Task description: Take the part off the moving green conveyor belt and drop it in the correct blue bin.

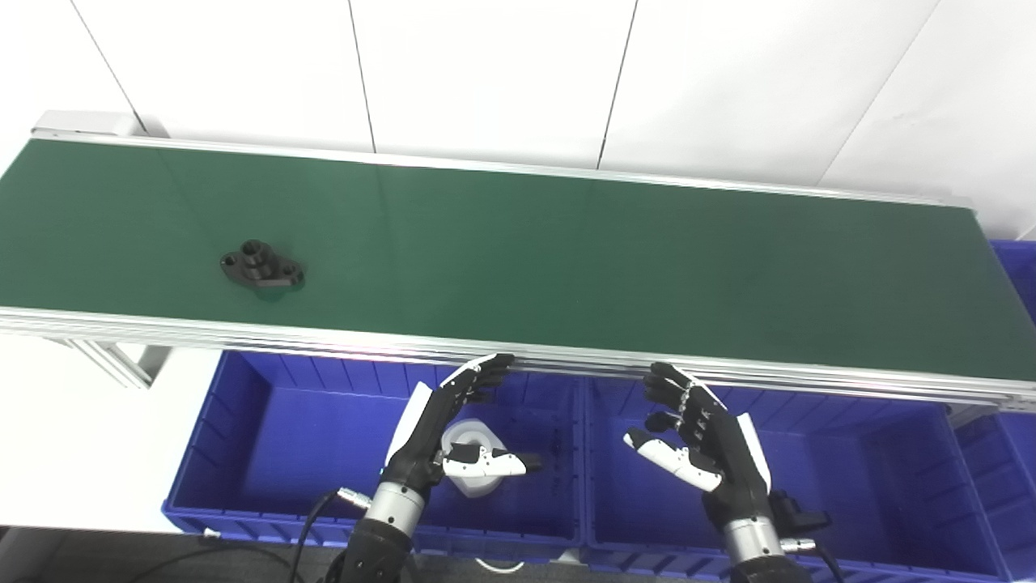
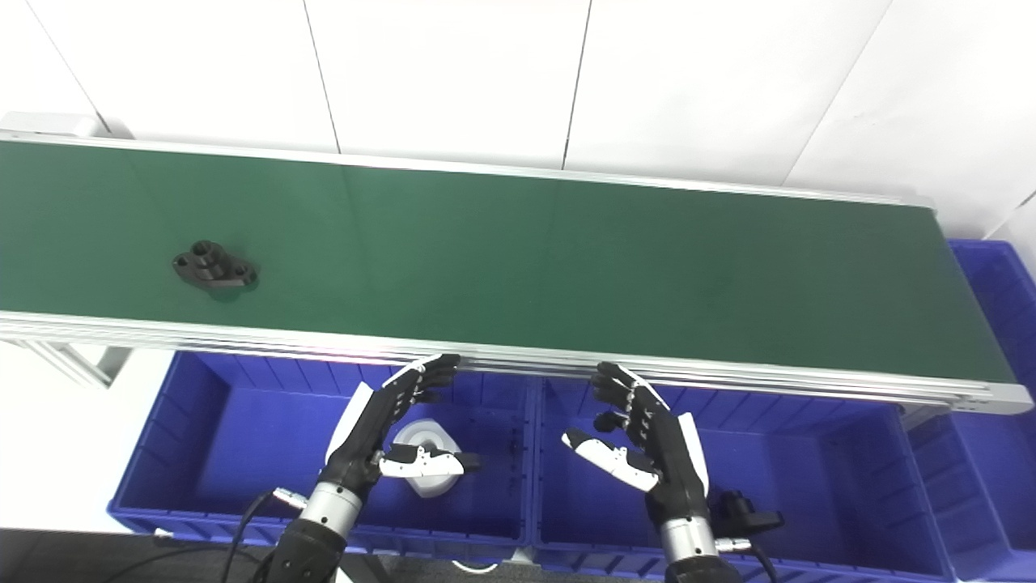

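Observation:
A black flanged part [image 1: 262,265] with a raised hub and two holes lies on the green conveyor belt [image 1: 566,259], at its left near the front rail. My left hand [image 1: 453,425] hovers open above the left blue bin [image 1: 243,437], fingers stretched toward the belt rail, holding nothing. My right hand [image 1: 696,441] is open too, above the right blue bin [image 1: 850,486], fingers spread. Both hands are well to the right of the part and below the belt's front edge.
A white part [image 1: 469,470] lies in the left bin, partly hidden under my left hand. A further blue bin [image 1: 1016,267] stands at the belt's right end. The aluminium rail [image 1: 324,336] runs along the belt front. White wall panels behind.

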Available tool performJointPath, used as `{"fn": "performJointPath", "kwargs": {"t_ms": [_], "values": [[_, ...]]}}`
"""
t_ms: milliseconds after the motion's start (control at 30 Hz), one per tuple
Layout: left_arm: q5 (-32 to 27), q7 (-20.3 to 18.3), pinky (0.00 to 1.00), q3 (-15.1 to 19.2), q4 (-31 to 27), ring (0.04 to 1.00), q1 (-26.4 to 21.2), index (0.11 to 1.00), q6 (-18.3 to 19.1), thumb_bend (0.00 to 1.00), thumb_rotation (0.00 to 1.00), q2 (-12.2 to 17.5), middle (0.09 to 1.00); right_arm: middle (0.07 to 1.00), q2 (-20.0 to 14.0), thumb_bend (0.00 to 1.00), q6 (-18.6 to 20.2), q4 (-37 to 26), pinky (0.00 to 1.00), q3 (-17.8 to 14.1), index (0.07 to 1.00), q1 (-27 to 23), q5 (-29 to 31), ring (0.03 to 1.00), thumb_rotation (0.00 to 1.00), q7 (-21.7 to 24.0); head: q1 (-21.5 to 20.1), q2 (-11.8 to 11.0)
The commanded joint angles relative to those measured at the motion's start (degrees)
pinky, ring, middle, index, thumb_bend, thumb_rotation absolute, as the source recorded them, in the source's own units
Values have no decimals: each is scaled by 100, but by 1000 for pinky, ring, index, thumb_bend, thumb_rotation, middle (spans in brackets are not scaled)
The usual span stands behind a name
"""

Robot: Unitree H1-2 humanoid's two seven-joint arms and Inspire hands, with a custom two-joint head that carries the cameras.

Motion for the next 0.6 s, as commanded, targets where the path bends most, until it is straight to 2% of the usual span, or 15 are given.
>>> {"fn": "performJointPath", "kwargs": {"t_ms": [0, 567], "values": [[-38, 3, 761, -3, -178, 809, -83, 808, -201, 747, 202, -46, 818, 785, 4, 734, 68, -196, 701, -12, 799, -11, 64, 791, 244, 41, 7, 8], [11, -16, 763, -13, -234, 820, -90, 814, -60, 747, 211, -44, 828, 797, -14, 727, 101, -189, 706, -6, 807, -9, 91, 804, 276, 39, 7, 3]]}}
